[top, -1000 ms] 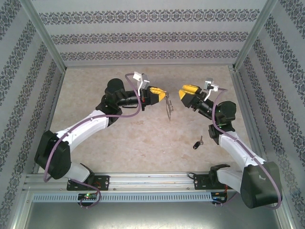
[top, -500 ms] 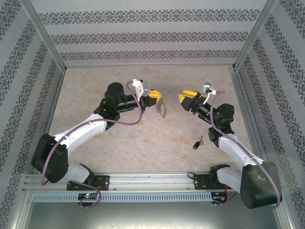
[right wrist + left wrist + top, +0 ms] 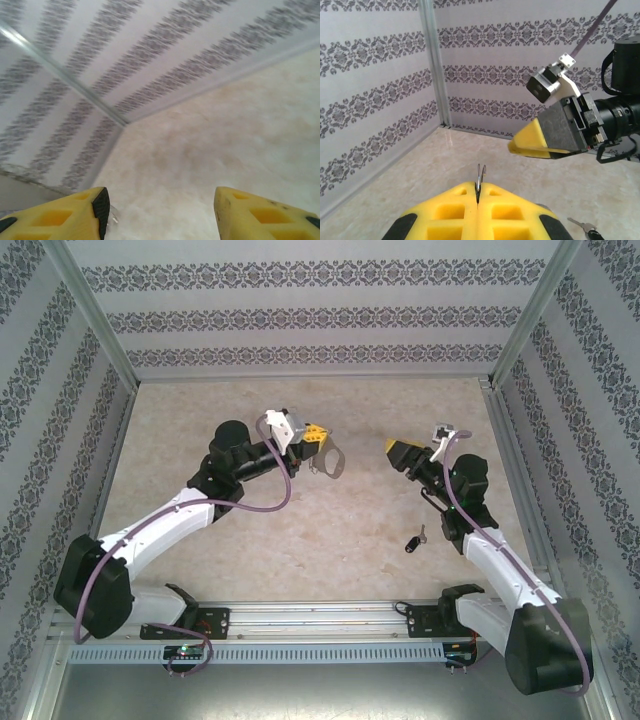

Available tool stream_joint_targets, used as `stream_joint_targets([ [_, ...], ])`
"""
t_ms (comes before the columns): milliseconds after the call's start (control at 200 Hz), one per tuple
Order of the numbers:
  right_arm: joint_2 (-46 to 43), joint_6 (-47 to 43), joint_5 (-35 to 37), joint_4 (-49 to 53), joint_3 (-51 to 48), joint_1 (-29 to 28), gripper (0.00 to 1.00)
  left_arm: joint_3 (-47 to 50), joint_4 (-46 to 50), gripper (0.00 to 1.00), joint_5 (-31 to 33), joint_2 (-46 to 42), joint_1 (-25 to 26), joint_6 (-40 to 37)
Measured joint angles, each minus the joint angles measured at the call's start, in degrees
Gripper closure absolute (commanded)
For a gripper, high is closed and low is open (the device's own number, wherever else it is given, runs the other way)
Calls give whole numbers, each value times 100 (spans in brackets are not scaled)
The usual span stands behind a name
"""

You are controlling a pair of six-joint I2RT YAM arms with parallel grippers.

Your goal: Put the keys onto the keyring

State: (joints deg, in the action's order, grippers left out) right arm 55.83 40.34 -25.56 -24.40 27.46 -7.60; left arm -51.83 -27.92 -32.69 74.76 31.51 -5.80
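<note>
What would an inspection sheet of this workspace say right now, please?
Surface: beige marbled tabletop, no spills seen.
Job's things: small black-headed silver key lying flat on the tabletop; flat grey band keyring loop raised above it.
Clutter: nothing seen.
Claws: left claw shut on the keyring loop; right claw open, empty.
Cables: purple cables looped along both arms.
Surroundings: patterned wallpaper walls, aluminium frame posts.

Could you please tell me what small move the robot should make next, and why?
Probably the right gripper should lower toward the key and pick it up. The left gripper is shut on the keyring and holds it up, while the right gripper's jaws stand open and empty. The key lies loose on the table, close beside the right arm.
</note>
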Motion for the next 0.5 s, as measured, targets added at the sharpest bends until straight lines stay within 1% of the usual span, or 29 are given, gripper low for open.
stream_joint_targets([
  [115,-284,-188,699,1187,-35,0,44,114,92,100,105,-98,0,2],
  [215,-511,-275,1331,2068,-151,0,49,190,122,100,131,-127,0,11],
  [270,-588,-282,1591,2430,-254,-2,52,234,125,100,140,-133,0,26],
  [345,-603,-282,1878,2828,-372,-17,53,291,142,100,142,-144,0,66],
  [500,-562,-306,2459,3552,-452,-369,55,361,160,100,125,-144,0,173],
])
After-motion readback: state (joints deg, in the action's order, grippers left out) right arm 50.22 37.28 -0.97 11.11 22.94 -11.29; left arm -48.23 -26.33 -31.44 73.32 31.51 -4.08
